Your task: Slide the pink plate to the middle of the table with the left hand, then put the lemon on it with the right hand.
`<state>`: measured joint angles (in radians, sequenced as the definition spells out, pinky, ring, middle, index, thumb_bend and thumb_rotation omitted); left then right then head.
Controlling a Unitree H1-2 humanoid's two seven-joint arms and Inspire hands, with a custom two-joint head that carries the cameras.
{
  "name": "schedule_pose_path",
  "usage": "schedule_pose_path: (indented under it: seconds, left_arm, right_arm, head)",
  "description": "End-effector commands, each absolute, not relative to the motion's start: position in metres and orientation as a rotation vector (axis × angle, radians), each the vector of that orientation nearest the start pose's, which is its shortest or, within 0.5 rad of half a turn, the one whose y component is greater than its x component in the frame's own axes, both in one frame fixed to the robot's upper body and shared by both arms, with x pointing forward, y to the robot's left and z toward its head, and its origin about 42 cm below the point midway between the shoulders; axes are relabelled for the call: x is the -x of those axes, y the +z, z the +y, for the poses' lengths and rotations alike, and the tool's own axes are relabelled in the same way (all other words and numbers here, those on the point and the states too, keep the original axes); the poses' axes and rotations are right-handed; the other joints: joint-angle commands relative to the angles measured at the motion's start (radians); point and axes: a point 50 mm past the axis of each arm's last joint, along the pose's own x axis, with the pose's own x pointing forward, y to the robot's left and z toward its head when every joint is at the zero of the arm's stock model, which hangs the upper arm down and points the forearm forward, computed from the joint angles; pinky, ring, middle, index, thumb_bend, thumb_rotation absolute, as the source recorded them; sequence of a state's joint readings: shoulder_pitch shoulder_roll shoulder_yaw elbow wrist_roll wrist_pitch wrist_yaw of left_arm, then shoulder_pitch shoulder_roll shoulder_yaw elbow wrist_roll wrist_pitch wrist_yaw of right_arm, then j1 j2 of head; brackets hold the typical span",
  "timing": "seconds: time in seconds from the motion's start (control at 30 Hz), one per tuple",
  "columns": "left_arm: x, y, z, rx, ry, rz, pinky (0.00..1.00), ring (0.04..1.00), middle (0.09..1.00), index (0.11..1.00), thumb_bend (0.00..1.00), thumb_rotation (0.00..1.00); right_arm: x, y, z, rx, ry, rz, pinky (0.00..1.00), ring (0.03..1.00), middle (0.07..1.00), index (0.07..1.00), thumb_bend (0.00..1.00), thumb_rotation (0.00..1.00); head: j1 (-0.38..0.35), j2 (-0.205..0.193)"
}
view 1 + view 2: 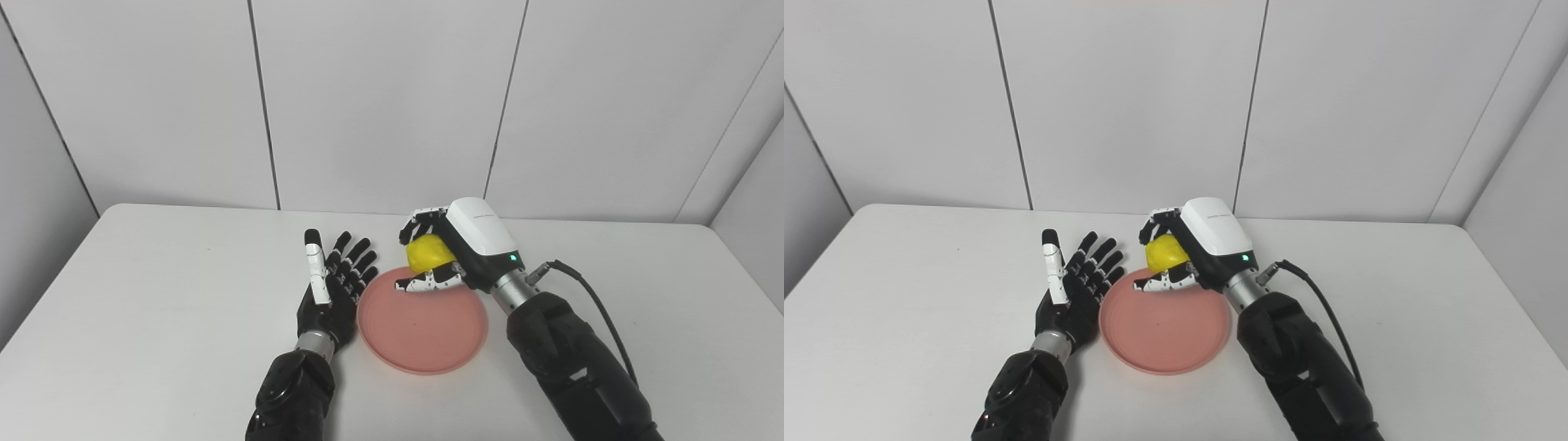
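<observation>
From the left eye, the pink plate [422,327] sits flat on the white table [153,294], close to the middle and toward the near edge, round so it has no long axis to call. The right hand [450,254] is wrapped around the lemon [429,252], fingers [422,222] curled over the top and the thumb tucked under it, and it holds the fruit over the plate's far rim; whether the lemon touches the plate I cannot tell. What shows of the lemon is a rounded yellow patch between the fingers, so its long axis is hard to read; it seems to lie roughly left to right. The left hand [334,282] lies just beside the plate's left rim, palm turned toward it, fingers spread wide and pointing away toward the wall, holding nothing. Over to the right eye: same picture, the plate [1164,334] is flat in front of the robot, the lemon [1165,252] clamped in the right hand [1191,251] above the far edge, a black cable [1323,306] looping off the wrist. The left hand [1075,278] is open at the plate's left side, right up against the rim or nearly so.
</observation>
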<state>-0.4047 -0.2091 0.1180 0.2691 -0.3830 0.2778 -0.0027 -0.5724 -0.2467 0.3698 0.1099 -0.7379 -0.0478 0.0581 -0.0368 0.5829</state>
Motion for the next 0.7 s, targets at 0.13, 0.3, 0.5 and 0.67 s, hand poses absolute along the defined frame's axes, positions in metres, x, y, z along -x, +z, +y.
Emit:
schedule_pose_path:
  seconds: [0.13,0.3,0.5,0.67]
  left_arm:
    - [-0.379,0.101,0.101,0.582,-0.102,0.354,0.93,0.902,0.889,0.934,0.91,0.99]
    - [-0.38,0.099,0.101,0.584,-0.102,0.358,0.93,0.907,0.889,0.935,0.9,0.99]
    - [-0.382,0.098,0.101,0.589,-0.101,0.361,0.94,0.907,0.888,0.937,0.9,0.99]
    - [-0.382,0.099,0.1,0.598,-0.1,0.364,0.94,0.906,0.889,0.935,0.89,0.99]
  right_arm:
    - [-0.428,0.241,-0.134,1.127,0.359,-0.62,0.22,0.279,0.357,0.484,0.51,0.16]
    - [-0.435,0.223,-0.128,1.146,0.376,-0.583,0.21,0.265,0.345,0.482,0.51,0.16]
    - [-0.439,0.21,-0.125,1.187,0.415,-0.538,0.23,0.289,0.363,0.482,0.51,0.16]
    - [-0.44,0.202,-0.128,1.201,0.456,-0.524,0.24,0.299,0.37,0.482,0.51,0.16]
  head:
    - [-0.003,0.003]
    - [-0.012,0.001]
    - [-0.02,0.0]
    - [-0.021,0.001]
